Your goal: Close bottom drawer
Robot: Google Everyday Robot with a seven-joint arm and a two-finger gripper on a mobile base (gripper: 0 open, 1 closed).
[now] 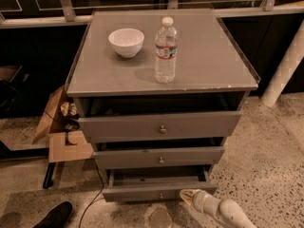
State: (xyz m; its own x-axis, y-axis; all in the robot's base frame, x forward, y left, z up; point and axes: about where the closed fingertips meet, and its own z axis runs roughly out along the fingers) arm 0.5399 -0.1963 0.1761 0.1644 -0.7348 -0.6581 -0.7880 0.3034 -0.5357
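The grey cabinet [161, 75] has three drawers, all pulled out a little. The bottom drawer [137, 193] is the narrowest, with a small round knob [161, 195] at its centre. It stands partly open and shows a dark strip of its inside. My gripper [187, 194] is low at the bottom right, at the right end of the bottom drawer's front panel and seemingly against it. Its white arm [223, 212] runs off toward the lower right corner.
A white bowl [126, 42] and a water bottle [166, 50] stand on the cabinet top. An open cardboard box [61, 132] sits left of the cabinet. A dark shoe [54, 216] and a cable [97, 194] lie on the floor. A white post [285, 65] stands right.
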